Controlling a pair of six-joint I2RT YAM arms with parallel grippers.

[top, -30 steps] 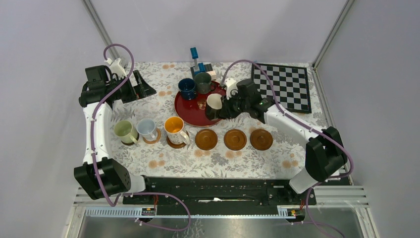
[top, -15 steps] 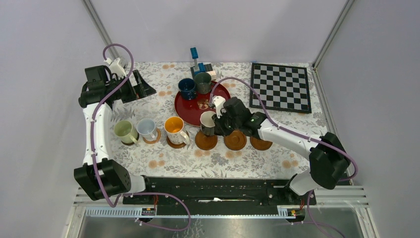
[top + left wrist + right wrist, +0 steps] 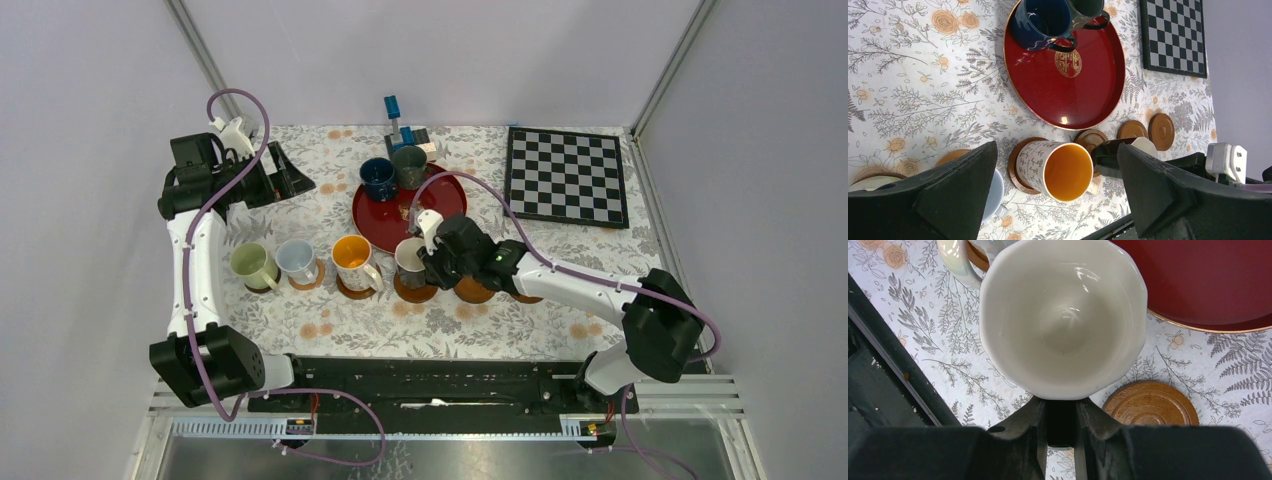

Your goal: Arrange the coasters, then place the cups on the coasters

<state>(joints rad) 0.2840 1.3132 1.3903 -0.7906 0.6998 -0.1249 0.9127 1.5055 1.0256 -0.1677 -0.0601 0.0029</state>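
Black cup [image 3: 1063,315] pinched by R gripper [image 3: 1060,427] over coaster [image 3: 415,292]; L gripper [image 3: 1057,160] wide.

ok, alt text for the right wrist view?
Looking straight down into a cream-lined cup, held by its dark handle in the right gripper at the bottom edge. A bare brown coaster lies on the floral tablecloth at lower right; a red tray fills the top right corner.
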